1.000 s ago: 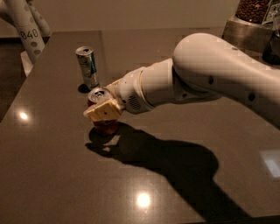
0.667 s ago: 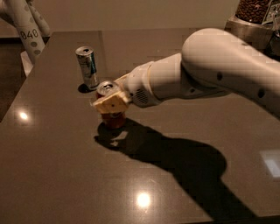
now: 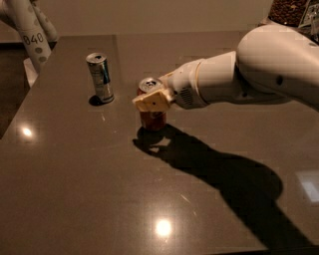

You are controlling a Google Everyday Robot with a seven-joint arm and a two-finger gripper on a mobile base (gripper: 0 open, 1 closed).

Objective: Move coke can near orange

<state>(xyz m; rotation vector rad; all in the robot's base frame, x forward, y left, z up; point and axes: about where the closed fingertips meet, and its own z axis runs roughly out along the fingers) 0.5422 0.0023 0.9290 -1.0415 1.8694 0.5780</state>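
The coke can (image 3: 152, 119) stands upright near the middle of the dark table (image 3: 89, 189), its silver top (image 3: 149, 84) showing. My gripper (image 3: 149, 102) reaches in from the right on a white arm (image 3: 259, 69). Its tan fingers (image 3: 153, 100) are closed around the can's upper body. The can's base is at or just above the tabletop; I cannot tell which. The orange is not in view.
A taller silver-and-blue can (image 3: 100, 77) stands to the left of the coke can and a little further back. A white post marked "040" (image 3: 31, 36) is at the far left corner. A container of dark brown contents (image 3: 289, 11) sits at the back right. The arm's shadow lies across the table's front right.
My gripper has moved to the right and towards the back of the table, carrying the coke can with it. The silver-and-blue can has not moved.
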